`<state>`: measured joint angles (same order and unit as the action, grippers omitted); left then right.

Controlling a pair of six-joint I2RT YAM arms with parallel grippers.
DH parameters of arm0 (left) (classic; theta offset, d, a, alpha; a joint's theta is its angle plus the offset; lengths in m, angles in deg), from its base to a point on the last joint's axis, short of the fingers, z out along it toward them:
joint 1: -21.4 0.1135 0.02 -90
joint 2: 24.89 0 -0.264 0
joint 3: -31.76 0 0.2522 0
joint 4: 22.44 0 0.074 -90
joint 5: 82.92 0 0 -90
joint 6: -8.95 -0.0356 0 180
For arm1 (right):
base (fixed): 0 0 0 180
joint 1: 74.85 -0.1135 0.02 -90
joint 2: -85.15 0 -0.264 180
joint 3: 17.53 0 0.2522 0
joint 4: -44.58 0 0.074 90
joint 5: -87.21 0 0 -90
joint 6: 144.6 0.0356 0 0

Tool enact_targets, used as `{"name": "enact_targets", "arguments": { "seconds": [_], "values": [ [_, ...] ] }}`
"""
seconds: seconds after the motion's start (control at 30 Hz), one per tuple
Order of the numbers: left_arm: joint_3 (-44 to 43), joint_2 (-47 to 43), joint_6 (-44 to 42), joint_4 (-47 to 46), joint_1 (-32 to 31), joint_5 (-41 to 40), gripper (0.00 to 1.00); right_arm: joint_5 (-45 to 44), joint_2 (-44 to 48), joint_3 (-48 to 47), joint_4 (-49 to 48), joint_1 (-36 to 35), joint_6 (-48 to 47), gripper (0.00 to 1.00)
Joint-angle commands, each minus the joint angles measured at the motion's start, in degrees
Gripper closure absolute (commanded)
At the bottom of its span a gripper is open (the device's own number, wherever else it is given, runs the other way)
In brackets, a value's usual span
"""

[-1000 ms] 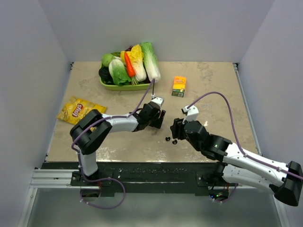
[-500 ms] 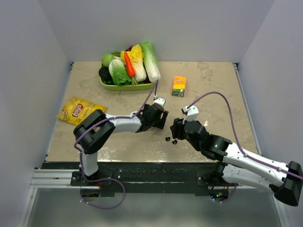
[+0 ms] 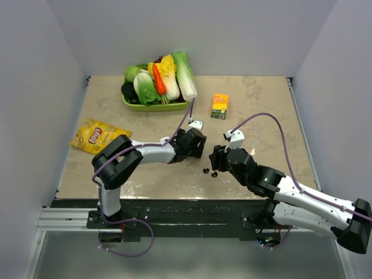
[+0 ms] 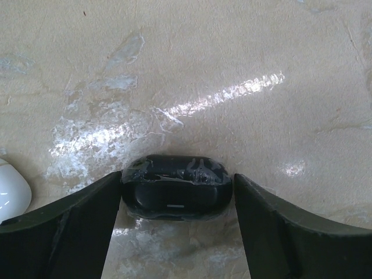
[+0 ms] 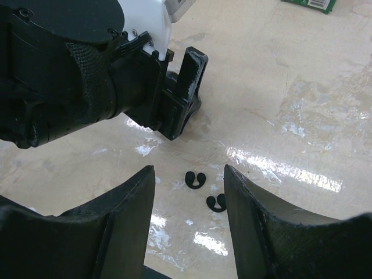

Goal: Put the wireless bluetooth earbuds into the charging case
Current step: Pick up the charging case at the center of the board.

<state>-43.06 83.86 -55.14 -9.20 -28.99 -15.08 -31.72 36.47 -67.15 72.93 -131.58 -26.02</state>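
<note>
The black charging case (image 4: pixel 174 186) lies closed on the table, and my left gripper (image 4: pixel 176 195) is shut on it with one finger against each end. In the top view that gripper (image 3: pixel 199 152) sits near the table's centre. Two small black C-shaped wireless bluetooth earbuds (image 5: pixel 194 179) (image 5: pixel 216 202) lie loose on the table side by side, also seen as dark specks (image 3: pixel 206 171) near the front. My right gripper (image 5: pixel 189 174) hangs open well above them, touching neither.
A green tray of vegetables (image 3: pixel 150 107) stands at the back left. An orange juice box (image 3: pixel 219 106) is behind centre and a yellow chip bag (image 3: pixel 96 135) lies at left. A white rounded shape (image 4: pixel 11 195) shows beside my left finger.
My left gripper has shifted slightly to the right and away from the front edge, staying around the case. The right arm and the earbuds have not moved.
</note>
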Motion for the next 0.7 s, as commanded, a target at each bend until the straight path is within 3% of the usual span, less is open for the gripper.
{"name": "enact_targets", "arguments": {
  "seconds": [0.0, 0.17, 0.3, 0.4, 0.6, 0.67],
  "values": [
    [1.12, 1.20, 0.98, 5.70, -0.67, 0.18, 0.16, -0.69, 0.87, 0.44, -1.41, -0.14, 1.04, 0.46],
    [1.55, 0.68, 0.72, 6.23, -0.85, -0.17, 0.13, -0.60, 0.79, 0.35, -1.49, -0.14, 0.95, 0.46],
    [1.91, 0.59, 0.11, 5.96, -0.85, 0.18, 0.21, -0.69, 0.61, 0.35, -1.58, -0.14, 0.95, 0.46],
    [2.61, 0.32, -0.60, 5.18, -0.85, 0.70, 0.36, -0.78, 1.05, 0.26, -1.14, -0.22, 1.13, 0.46],
    [7.51, -3.96, -1.91, -2.17, -0.94, 0.19, 0.99, -1.13, 2.19, -2.27, 1.05, -0.14, 1.22, 0.46],
    [10.15, -7.22, -3.41, -6.32, -0.76, -0.34, 1.00, -1.83, 2.80, -4.12, 2.10, -0.14, 1.13, 0.44]
  ]
}}
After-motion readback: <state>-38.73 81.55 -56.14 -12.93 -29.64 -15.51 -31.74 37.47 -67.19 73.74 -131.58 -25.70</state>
